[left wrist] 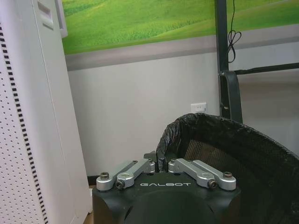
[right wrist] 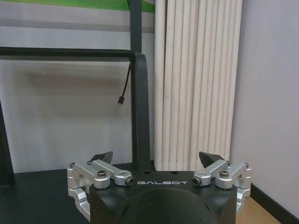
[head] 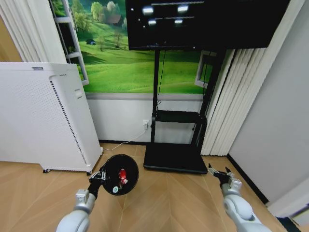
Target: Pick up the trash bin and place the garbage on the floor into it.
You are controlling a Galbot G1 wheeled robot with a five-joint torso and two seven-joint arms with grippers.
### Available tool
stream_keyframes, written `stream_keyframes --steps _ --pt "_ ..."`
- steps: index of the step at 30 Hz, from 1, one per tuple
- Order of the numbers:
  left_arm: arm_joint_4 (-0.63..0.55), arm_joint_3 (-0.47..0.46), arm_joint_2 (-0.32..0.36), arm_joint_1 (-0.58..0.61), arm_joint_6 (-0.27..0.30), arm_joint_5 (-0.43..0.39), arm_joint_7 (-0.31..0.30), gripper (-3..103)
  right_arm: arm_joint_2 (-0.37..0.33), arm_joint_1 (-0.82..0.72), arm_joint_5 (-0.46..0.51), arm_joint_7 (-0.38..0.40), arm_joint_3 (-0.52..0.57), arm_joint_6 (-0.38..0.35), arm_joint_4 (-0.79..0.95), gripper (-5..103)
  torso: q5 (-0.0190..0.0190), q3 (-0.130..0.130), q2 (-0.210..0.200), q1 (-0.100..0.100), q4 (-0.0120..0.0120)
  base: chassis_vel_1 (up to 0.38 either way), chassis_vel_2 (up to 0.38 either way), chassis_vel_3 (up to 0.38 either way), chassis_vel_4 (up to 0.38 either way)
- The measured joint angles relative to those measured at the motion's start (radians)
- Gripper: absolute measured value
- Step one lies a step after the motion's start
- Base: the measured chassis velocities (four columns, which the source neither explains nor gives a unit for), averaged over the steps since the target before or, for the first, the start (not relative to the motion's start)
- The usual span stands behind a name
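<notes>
The trash bin [head: 112, 170], small, round and black, hangs just above the wooden floor in the head view. My left gripper [head: 101, 176] is shut on its left rim. Inside the bin lie pieces of the garbage: a red bit [head: 122, 174] and a small pale item [head: 116, 189]. In the left wrist view my left gripper [left wrist: 159, 164] pinches the black liner edge of the trash bin [left wrist: 233, 149]. My right gripper [head: 218, 173] hovers open over the floor at the right, holding nothing. In its own wrist view my right gripper [right wrist: 156, 159] has its fingers spread wide.
A tall white perforated appliance [head: 38, 116] stands at the left, close to the bin. A black TV stand [head: 176, 158] with a flat base sits against the back wall. White curtains [head: 231, 106] hang at the right. Open wooden floor [head: 169, 203] lies between my arms.
</notes>
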Motion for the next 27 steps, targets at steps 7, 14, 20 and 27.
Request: stream_keyframes --steps 7,14,20,27 --pt "-0.002 -0.02 -0.022 0.01 -0.003 0.008 -0.001 7 0.007 0.004 -0.003 0.0 -0.007 0.0 0.0 100 0.0 0.0 0.0 0.0 -0.0003 0.0 0.0 0.0 0.0" --pt "-0.004 -0.033 -0.053 0.034 -0.02 0.019 -0.003 7 0.007 0.004 -0.003 -0.001 -0.007 0.0 -0.001 100 0.0 0.0 0.0 0.0 -0.0002 0.0 0.0 0.0 0.0" --pt "-0.005 -0.034 -0.082 0.069 -0.033 0.039 -0.003 7 0.007 0.004 -0.003 -0.001 -0.008 0.0 -0.002 100 0.0 0.0 0.0 0.0 -0.0002 0.0 0.0 0.0 0.0" --pt "-0.008 -0.04 -0.095 0.086 -0.038 0.045 -0.003 7 0.007 0.004 -0.003 -0.002 -0.008 0.0 -0.002 100 0.0 0.0 0.0 0.0 -0.0001 0.0 0.0 0.0 0.0"
